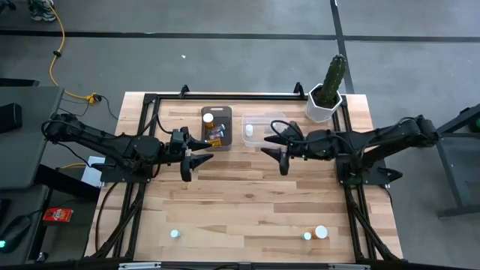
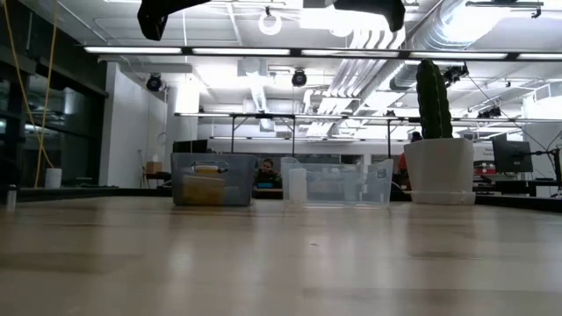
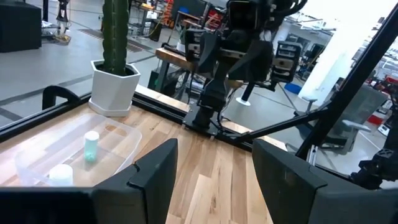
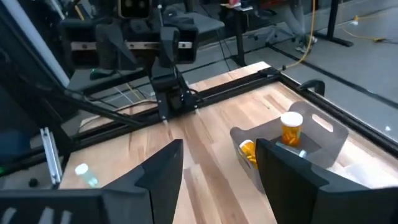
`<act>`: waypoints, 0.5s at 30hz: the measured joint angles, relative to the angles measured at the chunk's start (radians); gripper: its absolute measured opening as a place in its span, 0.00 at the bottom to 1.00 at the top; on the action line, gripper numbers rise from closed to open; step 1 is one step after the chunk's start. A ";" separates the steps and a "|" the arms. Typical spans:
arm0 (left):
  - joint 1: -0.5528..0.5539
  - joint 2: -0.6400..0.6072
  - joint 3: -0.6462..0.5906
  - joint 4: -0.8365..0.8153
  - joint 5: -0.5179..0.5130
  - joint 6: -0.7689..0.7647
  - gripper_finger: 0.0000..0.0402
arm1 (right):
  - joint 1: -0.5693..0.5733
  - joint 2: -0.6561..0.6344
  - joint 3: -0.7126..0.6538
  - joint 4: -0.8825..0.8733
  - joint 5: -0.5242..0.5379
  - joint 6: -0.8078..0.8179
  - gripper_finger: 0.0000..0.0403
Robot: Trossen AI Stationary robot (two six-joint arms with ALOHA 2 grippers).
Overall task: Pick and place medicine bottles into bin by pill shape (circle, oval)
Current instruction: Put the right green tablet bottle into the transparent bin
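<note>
Both grippers hover above the middle of the table, facing each other, level, open and empty: my left gripper and my right gripper. Behind them stand a grey bin and a clear bin. The grey bin holds amber medicine bottles, one upright and one lying. The clear bin holds a pale upright bottle and another white-capped bottle. Three more bottles stand near the table's front edge.
A white pot with a green cactus stands at the far right corner, just right of the clear bin. A black frame rail runs along the table's far edge. Bare wood lies between the grippers and the front bottles.
</note>
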 joint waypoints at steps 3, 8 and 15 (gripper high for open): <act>0.000 0.000 0.000 0.000 0.000 0.000 0.49 | 0.008 0.002 -0.001 0.004 -0.004 -0.035 0.48; 0.000 0.000 0.000 0.000 0.000 0.000 0.49 | 0.008 0.006 -0.001 0.000 -0.010 -0.030 0.48; 0.000 0.000 0.000 -0.001 0.000 0.000 0.49 | 0.005 0.006 -0.001 0.000 -0.010 -0.030 0.48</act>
